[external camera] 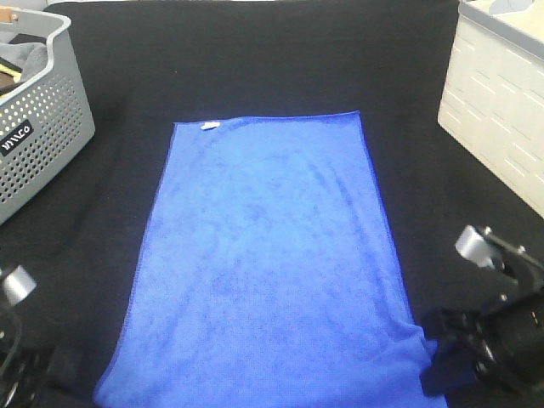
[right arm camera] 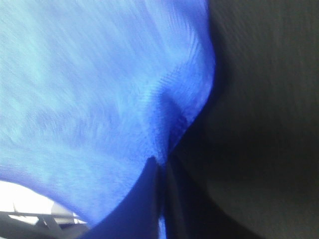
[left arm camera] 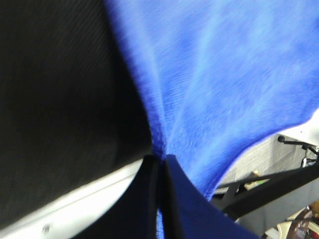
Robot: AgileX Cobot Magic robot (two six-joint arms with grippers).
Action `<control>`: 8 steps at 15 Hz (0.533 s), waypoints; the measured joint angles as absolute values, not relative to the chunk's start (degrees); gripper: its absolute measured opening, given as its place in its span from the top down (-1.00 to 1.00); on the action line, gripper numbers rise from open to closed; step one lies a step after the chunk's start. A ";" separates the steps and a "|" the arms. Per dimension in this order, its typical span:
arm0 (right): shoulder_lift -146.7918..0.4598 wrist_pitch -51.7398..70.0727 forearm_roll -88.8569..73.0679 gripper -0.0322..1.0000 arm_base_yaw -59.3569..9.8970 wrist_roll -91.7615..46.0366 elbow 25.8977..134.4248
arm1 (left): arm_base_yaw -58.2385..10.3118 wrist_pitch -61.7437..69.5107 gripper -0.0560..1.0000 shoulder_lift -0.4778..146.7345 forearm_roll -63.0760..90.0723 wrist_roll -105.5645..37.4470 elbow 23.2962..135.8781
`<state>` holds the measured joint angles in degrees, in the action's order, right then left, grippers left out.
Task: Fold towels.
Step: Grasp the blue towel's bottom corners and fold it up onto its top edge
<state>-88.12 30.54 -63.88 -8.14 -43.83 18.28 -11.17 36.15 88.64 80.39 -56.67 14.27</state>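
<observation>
Black cloth covers the table [external camera: 255, 59], with bare strips along both long sides of the towel. At far left a perforated grey basket [external camera: 42, 127] stands well apart from the cloth's edge. The left gripper [left arm camera: 159, 167] is clenched on the near left corner, stitched hem puckering between its fingers. The royal-blue towel [external camera: 263, 263] lies flat in the middle, long edges running away from the robot, its white tag [external camera: 210, 126] on the far short edge near the left corner. The right gripper [right arm camera: 162, 172] is clamped on the near right corner, which bunches upward. A cream slotted crate [external camera: 501, 119] sits at far right, clear of the towel.
</observation>
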 joint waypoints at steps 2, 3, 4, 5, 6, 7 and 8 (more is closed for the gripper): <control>-88.18 31.63 -63.77 0.94 -8.14 -43.83 21.89 | -11.17 36.10 0.89 88.69 80.44 -56.26 17.53; -88.18 32.31 -63.77 0.94 -8.14 -43.37 24.98 | -11.17 35.07 0.89 88.69 80.44 -55.06 19.88; -88.29 32.49 -63.20 0.94 -8.14 -42.80 28.42 | -11.17 33.29 0.89 88.81 80.33 -53.06 22.52; -88.52 32.54 -61.71 0.94 -8.14 -41.65 32.03 | -11.17 31.68 0.89 88.87 80.10 -51.17 25.32; -89.32 32.95 -59.59 0.94 -8.14 -39.59 36.10 | -11.17 30.71 0.89 88.87 79.47 -49.90 28.19; -91.10 33.92 -56.95 0.94 -8.14 -37.13 41.14 | -11.17 29.39 0.89 88.92 78.50 -48.70 31.23; -93.39 35.01 -53.92 0.94 -8.14 -34.66 45.72 | -11.17 27.85 0.89 88.98 76.89 -46.98 34.61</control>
<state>-93.39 35.01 -53.92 -8.14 -34.66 45.72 -11.17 27.85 88.98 76.89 -46.98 34.61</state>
